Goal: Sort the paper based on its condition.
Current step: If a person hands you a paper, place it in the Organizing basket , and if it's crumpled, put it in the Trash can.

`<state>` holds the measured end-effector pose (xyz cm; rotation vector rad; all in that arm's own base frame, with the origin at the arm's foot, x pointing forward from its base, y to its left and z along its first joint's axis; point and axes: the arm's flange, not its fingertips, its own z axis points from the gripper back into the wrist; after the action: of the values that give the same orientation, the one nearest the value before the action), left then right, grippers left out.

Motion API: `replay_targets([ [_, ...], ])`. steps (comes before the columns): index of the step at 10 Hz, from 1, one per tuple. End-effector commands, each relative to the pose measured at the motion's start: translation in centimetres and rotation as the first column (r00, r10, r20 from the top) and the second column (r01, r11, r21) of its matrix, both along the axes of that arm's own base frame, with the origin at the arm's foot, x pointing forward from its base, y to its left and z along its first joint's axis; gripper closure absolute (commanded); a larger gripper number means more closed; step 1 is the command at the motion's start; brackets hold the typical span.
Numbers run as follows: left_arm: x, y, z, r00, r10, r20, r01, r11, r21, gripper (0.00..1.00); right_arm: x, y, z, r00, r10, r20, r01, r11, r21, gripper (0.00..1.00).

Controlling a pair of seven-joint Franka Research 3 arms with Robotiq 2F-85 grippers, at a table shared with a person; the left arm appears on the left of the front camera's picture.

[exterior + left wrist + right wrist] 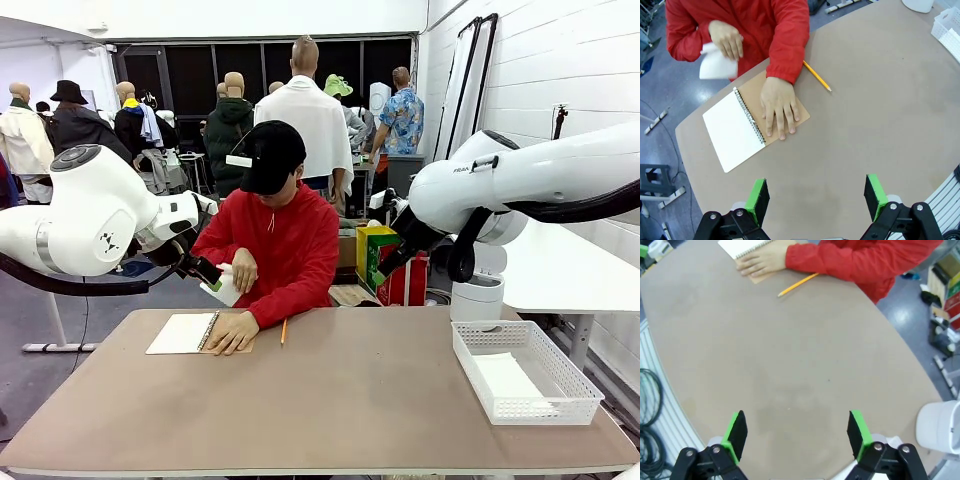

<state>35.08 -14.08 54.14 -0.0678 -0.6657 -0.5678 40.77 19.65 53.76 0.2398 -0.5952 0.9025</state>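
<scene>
The person in red holds one white sheet of paper [226, 288] off the table's far left edge; in the left wrist view this paper [716, 63] looks bent in the hand. Another smooth paper [505, 378] lies flat in the white mesh basket [560, 372] at the right. My left gripper [815, 196] hangs open high above the table, near the notebook side, with nothing between its green pads. High over the bare middle of the table, my right gripper [799, 432] is also open and holds nothing.
A spiral notebook [180, 333] lies open at the far left, with the person's other hand [780, 107] flat on its brown cover. A yellow pencil [283, 331] lies beside it. A white cylinder [478, 297] stands behind the basket.
</scene>
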Motion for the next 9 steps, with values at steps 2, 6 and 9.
replay_targets([
  [2, 0.01, 0.06, 0.00, 1.000, 0.001, 0.003, -0.001, 1.000, -0.003, 0.00, 0.30, -0.13, 0.09, 1.000, -0.007, 0.003, 0.007, 1.000, -0.003, 0.00],
  [6, 0.01, 0.06, 0.00, 1.000, 0.001, 0.003, -0.001, 1.000, -0.003, 0.00, 0.30, -0.13, 0.09, 1.000, -0.007, 0.003, 0.007, 1.000, -0.003, 0.00],
  [9, 0.01, 0.06, 0.00, 1.000, 0.001, 0.003, -0.001, 1.000, -0.003, 0.00, 0.30, -0.13, 0.09, 1.000, -0.007, 0.003, 0.007, 1.000, -0.003, 0.00],
])
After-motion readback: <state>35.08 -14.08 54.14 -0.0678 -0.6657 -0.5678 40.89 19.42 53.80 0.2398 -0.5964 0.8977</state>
